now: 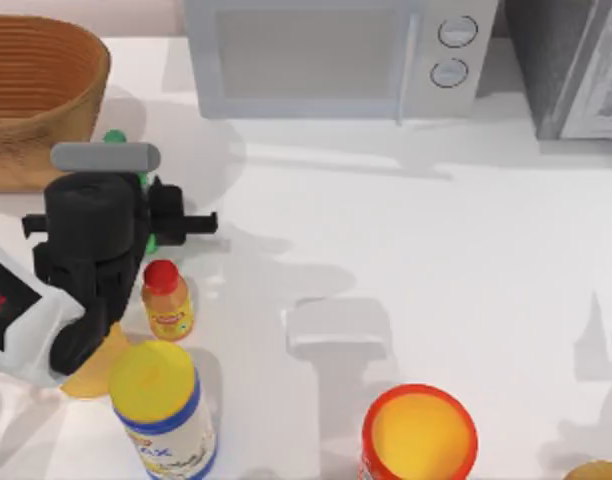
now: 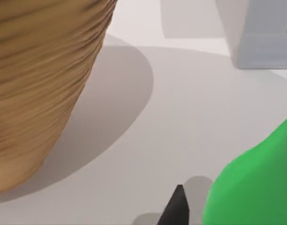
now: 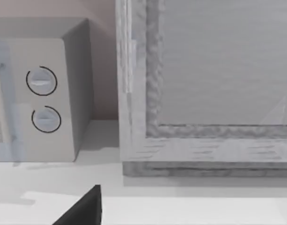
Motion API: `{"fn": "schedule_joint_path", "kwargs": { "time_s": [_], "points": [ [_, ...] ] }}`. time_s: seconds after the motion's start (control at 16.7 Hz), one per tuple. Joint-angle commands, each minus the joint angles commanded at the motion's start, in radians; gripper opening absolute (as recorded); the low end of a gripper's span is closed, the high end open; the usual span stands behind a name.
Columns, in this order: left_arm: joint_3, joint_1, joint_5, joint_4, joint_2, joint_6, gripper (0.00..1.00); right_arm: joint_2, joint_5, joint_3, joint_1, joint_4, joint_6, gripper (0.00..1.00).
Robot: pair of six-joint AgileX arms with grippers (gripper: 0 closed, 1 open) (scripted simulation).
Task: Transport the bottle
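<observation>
- The yellow-lidded canister (image 1: 166,410) at the near left of the table carries blue lettering on its white side; the letters "AX" can just be made out, the rest of the word cannot be read.
- The small orange bottle (image 1: 167,301) with a red cap, just beyond the canister, has a label with a red patch and print too small to read.
- The white casing of the left arm (image 1: 11,315) at the left edge bears a red mark on a black panel, cut off and unreadable.
- The microwave (image 1: 336,55) at the far side shows two round dials, with no numbers or words legible on them.
</observation>
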Motion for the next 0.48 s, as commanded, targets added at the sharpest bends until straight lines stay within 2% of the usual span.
{"fn": "schedule_joint_path", "kwargs": {
  "time_s": [0.48],
  "points": [
    [0.0,0.0,0.0,0.0,0.0,0.0,0.75,0.0,0.0,0.0,0.0,0.0,0.0,1.0]
  ]
}}
